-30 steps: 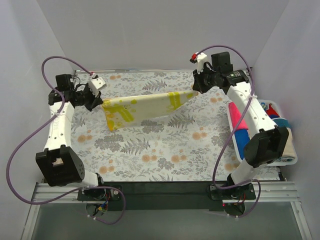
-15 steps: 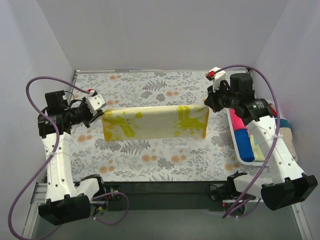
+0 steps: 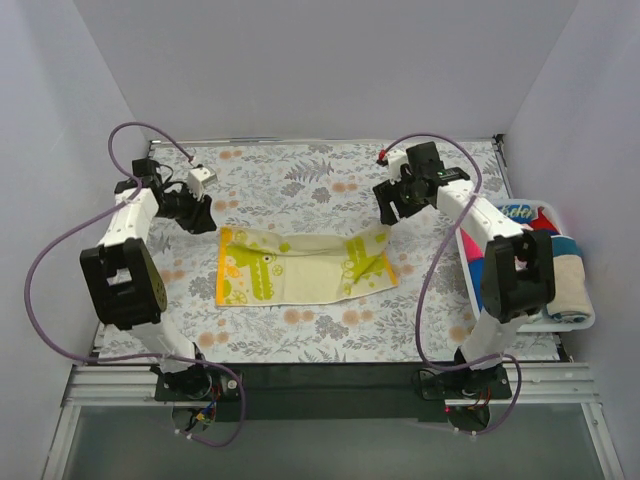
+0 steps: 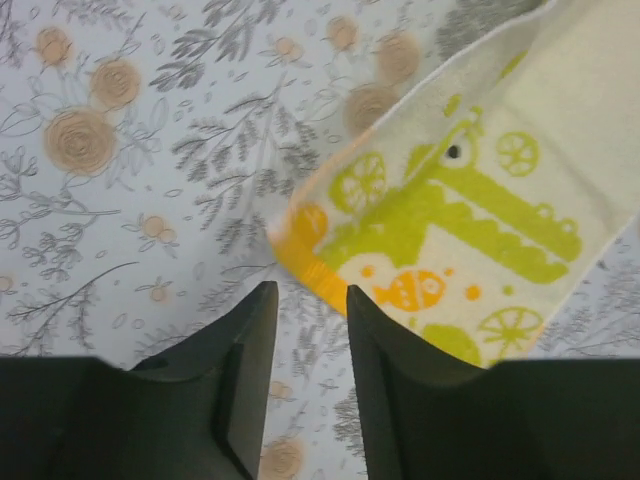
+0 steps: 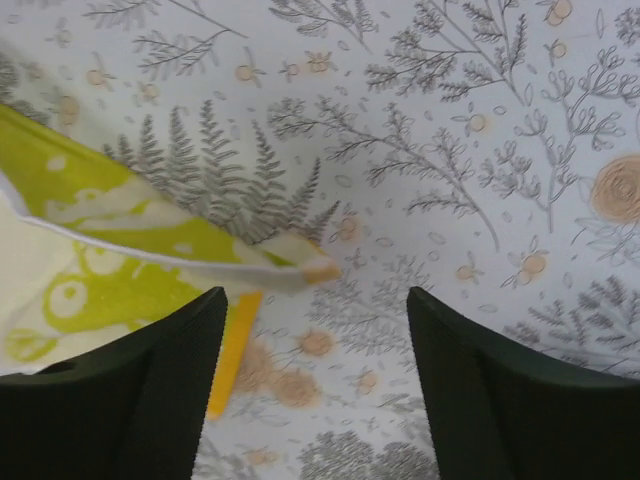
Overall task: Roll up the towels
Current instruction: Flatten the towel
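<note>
A yellow patterned towel, with a lime crocodile print and orange ends, lies on the floral table covering with its far edge and right end folded and rumpled. My left gripper hovers just beyond its far left corner, open and empty; the left wrist view shows that gripper beside the towel. My right gripper is above the far right corner, open wide with nothing between its jaws. In the right wrist view that gripper hangs over bare covering, and the towel lies to its left, its corner slightly curled over.
A white slotted basket stands at the table's right edge. It holds rolled towels: a pink one, a blue one and a beige one. The floral table covering spreads under everything.
The towel was held stretched in the air between both shut grippers. It now lies on the table, and both grippers have let go and are opening at its far corners.
</note>
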